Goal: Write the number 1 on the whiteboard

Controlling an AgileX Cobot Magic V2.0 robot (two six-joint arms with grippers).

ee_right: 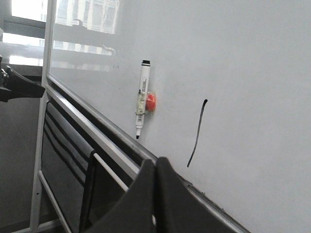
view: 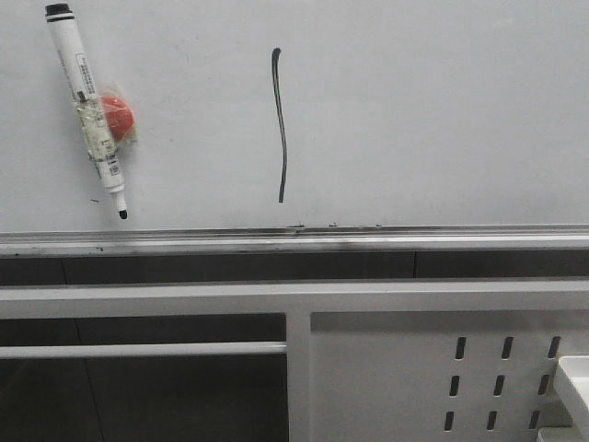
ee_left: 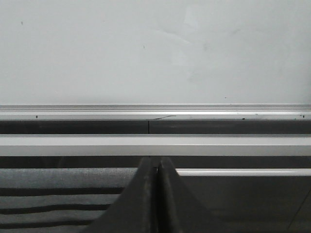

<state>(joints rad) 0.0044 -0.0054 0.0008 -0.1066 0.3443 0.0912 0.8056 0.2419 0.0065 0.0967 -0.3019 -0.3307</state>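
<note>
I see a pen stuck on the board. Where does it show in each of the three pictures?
Front view: the pen hangs top left on the whiteboard, left of the number 1.
Left wrist view: not in it.
Right wrist view: near the middle, beside the red magnet.
Shared landmark: the silver rail under the board.
</note>
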